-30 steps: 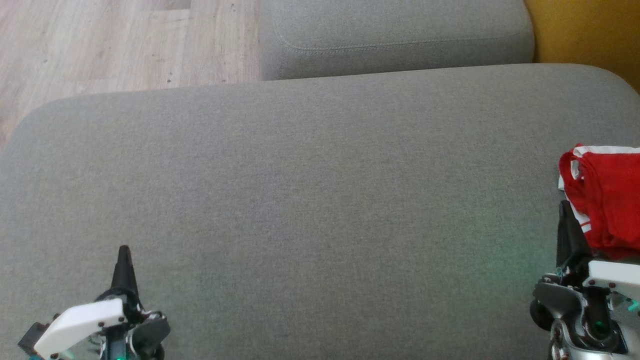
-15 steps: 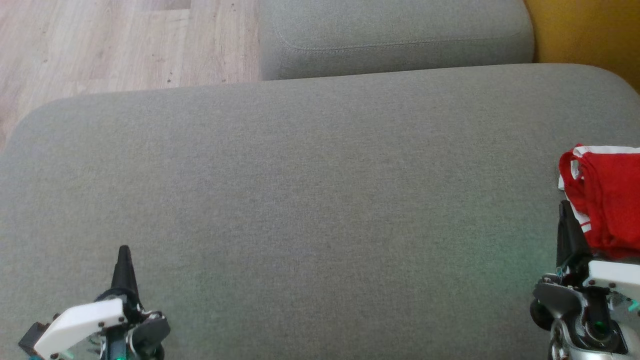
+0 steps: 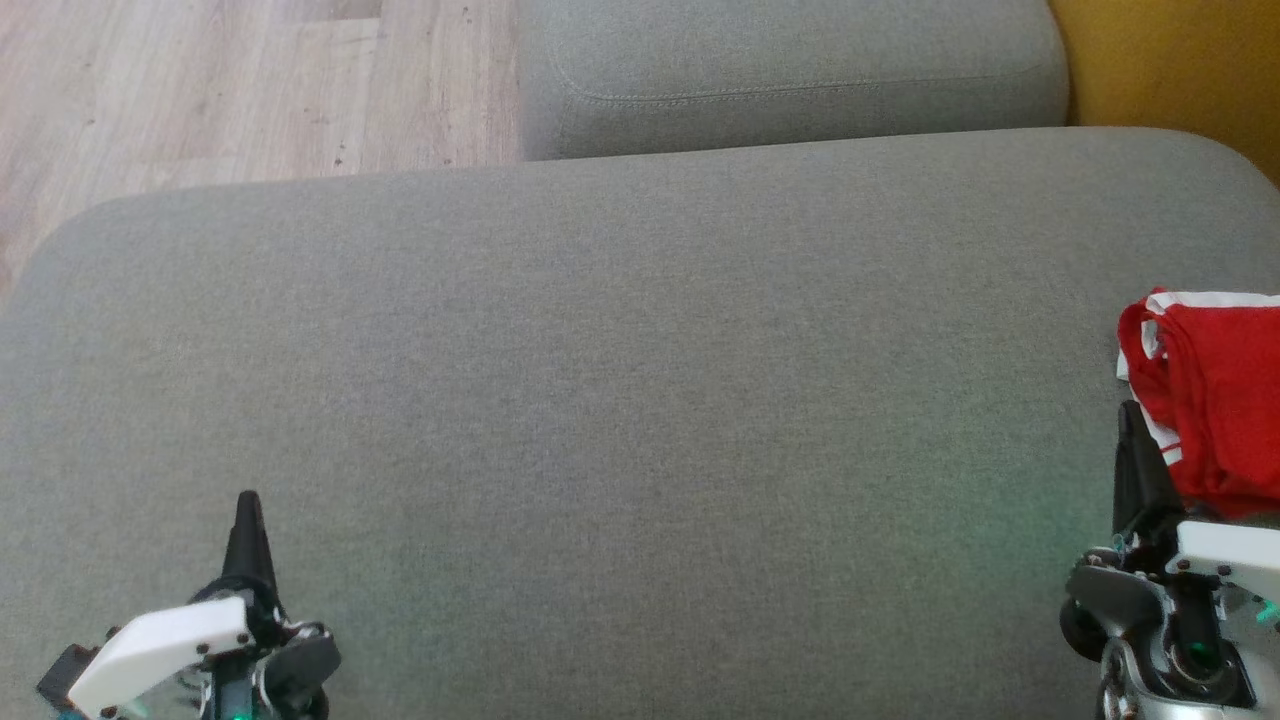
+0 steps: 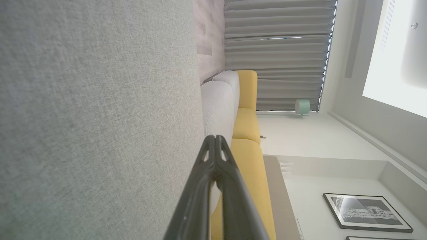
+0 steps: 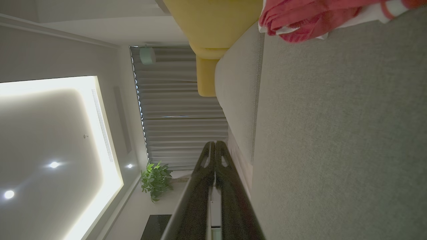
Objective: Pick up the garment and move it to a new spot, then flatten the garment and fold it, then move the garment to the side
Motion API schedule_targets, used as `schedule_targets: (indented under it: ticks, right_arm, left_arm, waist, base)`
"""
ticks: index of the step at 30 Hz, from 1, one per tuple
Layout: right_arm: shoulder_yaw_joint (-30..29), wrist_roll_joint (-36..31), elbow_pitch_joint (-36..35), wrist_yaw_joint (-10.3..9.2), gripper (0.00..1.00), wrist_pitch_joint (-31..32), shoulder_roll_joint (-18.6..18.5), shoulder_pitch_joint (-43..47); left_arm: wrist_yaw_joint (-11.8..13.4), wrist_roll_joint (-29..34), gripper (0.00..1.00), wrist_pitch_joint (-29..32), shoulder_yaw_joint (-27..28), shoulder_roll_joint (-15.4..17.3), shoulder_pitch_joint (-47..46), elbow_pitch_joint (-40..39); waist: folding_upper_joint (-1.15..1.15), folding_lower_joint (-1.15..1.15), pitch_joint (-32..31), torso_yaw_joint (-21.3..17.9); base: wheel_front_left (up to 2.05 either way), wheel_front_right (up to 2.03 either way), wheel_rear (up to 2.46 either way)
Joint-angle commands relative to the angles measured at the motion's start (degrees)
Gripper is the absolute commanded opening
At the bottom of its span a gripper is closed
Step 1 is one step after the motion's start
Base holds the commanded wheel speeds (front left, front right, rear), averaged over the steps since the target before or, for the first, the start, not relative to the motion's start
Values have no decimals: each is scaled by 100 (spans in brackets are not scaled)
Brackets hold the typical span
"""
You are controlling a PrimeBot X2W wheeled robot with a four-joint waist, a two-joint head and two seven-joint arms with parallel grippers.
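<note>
First, from the head view, a wide grey cushion [image 3: 640, 400] is seen across most of the frame, with a second cushion [image 3: 790, 70] behind it at the top, a wooden floor [image 3: 200, 90] at the upper left and a yellow seat [image 3: 1170, 60] at the upper right. The garment [image 3: 1220, 400], red with white trim, is folded at the right edge of the frame, on the grey cushion. The left gripper [image 3: 247, 497] is placed at the lower left, its fingers pressed together into one point, with nothing between them. The right gripper [image 3: 1127, 408] is placed at the lower right, fingers likewise closed and empty; its tip is seen just beside the garment's lower left edge, and contact cannot be told.

Next, from the left wrist view, the left gripper's two fingers are shown meeting at their tips in the middle. The grey cushion is spread over the left half, and a curtain [image 4: 277, 50] and a framed picture [image 4: 367, 211] are seen on the right.

Lastly, from the right wrist view, the right gripper's fingers are shown closed. The garment is found at the upper right, well apart from the fingertips. A plant [image 5: 155, 180] is seen left of the fingers.
</note>
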Motion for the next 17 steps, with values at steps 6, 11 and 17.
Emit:
schedule_targets:
  ticks: [6,11,17]
  right_arm:
    - [117,41,-234,-3,0,32,-23,-117]
    - [117,41,-234,-3,0,32,-23,-117]
    - [117,41,-234,-3,0,31,-23,-117]
  left_arm:
    - [-37,-30,0,23,231,41,-281,-208]
    - [-37,-30,0,23,231,41,-281,-208]
    - [-37,-30,0,23,231,41,-281,-208]
  waist:
    - [0,0,0,0]
    - [0,0,0,0]
    - [0,0,0,0]
  base:
    - [0,0,0]
    - [0,0,0]
    - [0,0,0]
